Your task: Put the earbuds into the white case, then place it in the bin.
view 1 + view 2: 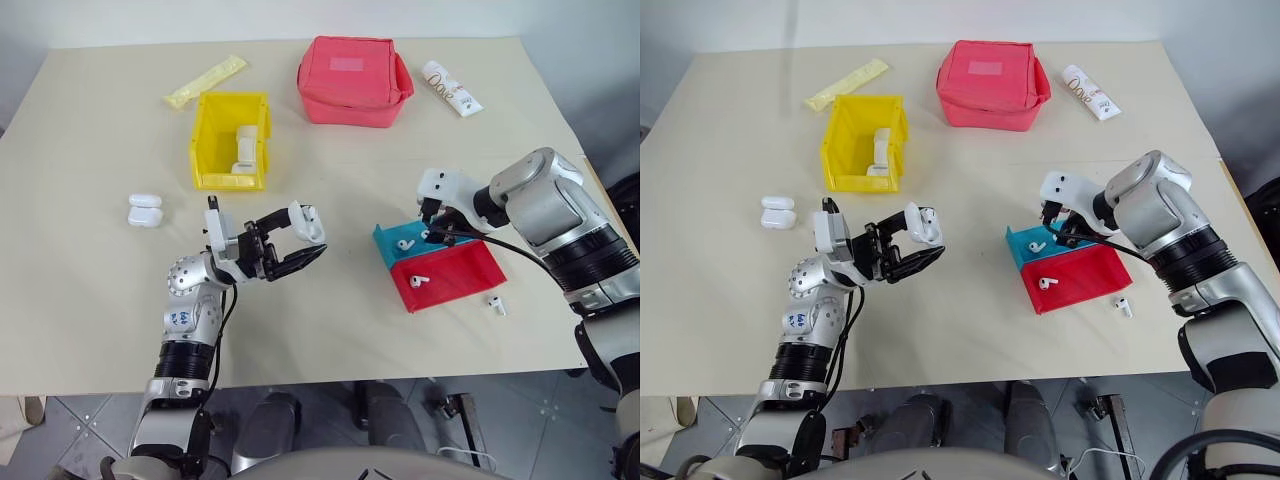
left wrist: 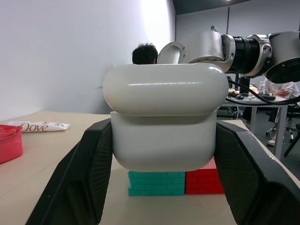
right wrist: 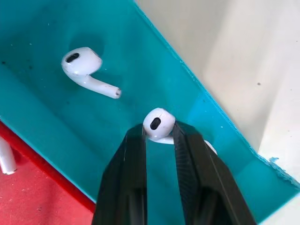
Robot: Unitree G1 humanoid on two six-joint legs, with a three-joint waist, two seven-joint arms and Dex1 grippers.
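Now, surface (image 1: 90, 300): pale tabletop carrying everything.
Red pouch (image 1: 352, 80): at 12 o'clock on the surface, clear of the work.
Bin (image 1: 230, 140): yellow, at 11 o'clock, with white cases already inside; its approach looks unobstructed.
Trays: blue tray (image 3: 56, 140) and red tray (image 1: 450, 275) side by side at 3 o'clock.
White case (image 2: 164, 117): lifted above mid-surface, lid flipped open from the body; likely light, stiff and slick, so the flat sides are the place to hold.
Left end effector (image 1: 300, 245): clamped on the case's two sides.
Right end effector (image 3: 159, 133): over the blue tray, fingers pinched on one earbud (image 3: 158, 123) at its bulb.
Earbuds: tiny, glossy, probably prone to squirting free; another (image 3: 86, 70) lies in the blue tray, one (image 1: 420, 281) in the red tray, one (image 1: 496, 305) loose at 4 o'clock.
Spare case (image 1: 144, 210): at 9 o'clock.
Tube (image 1: 452, 88) and yellow packet (image 1: 205, 82): far edge.
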